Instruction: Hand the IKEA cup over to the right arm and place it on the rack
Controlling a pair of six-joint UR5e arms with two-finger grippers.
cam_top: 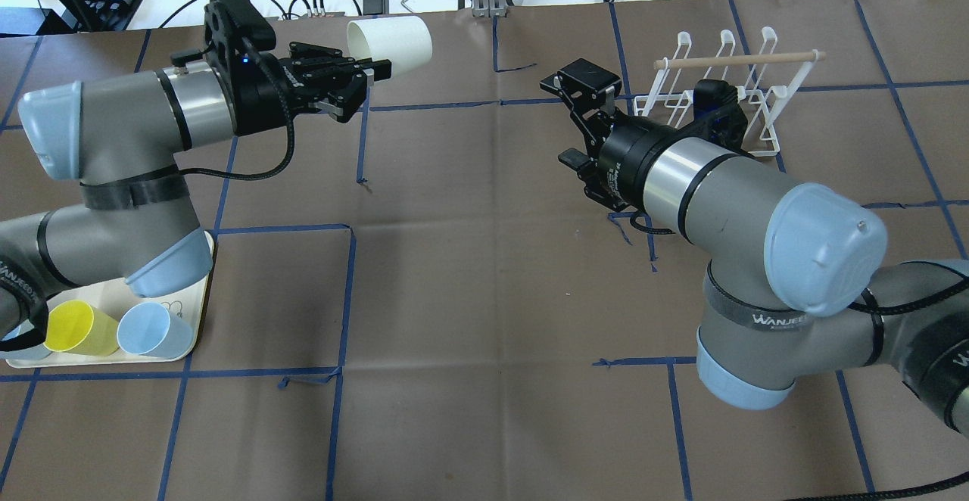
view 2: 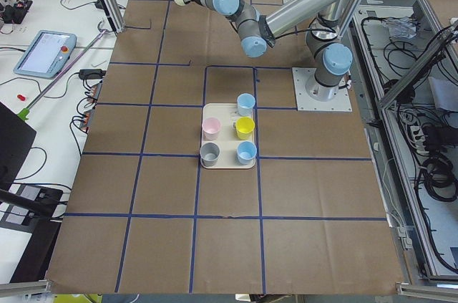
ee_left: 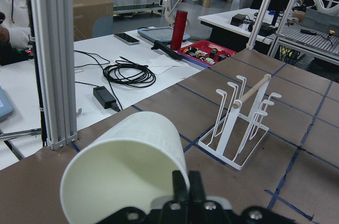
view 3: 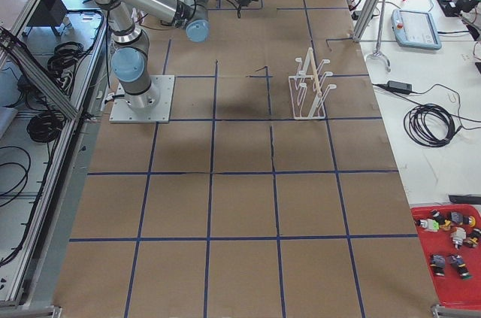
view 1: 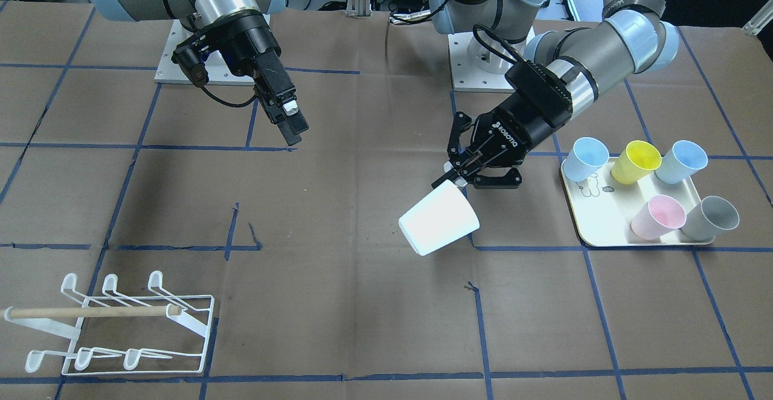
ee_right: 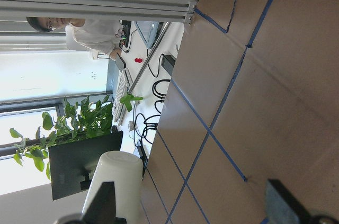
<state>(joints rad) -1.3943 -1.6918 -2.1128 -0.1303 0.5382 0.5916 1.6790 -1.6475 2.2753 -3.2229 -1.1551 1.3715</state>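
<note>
1. The left claw (view 1: 462, 173) is clamping the rim of the white IKEA cup (view 1: 439, 220), holding it tilted above the bench (view 1: 362, 303).
2. The right claw (view 1: 293, 125) is hovering with its fingers spread apart, gripping nothing.
3. The rack (view 1: 90, 312) is standing on the bench, well apart from the cup.

Open brown paper-covered surface (view 1: 338, 206) lay between the raised white plastic cup (view 1: 439, 219) and the white wire rack with wooden dowel (view 1: 90, 312), which stood well apart. A cream rectangular tray (view 1: 604, 228) carrying five coloured cups (view 1: 657, 216) occupied the surface's opposite end.
</note>
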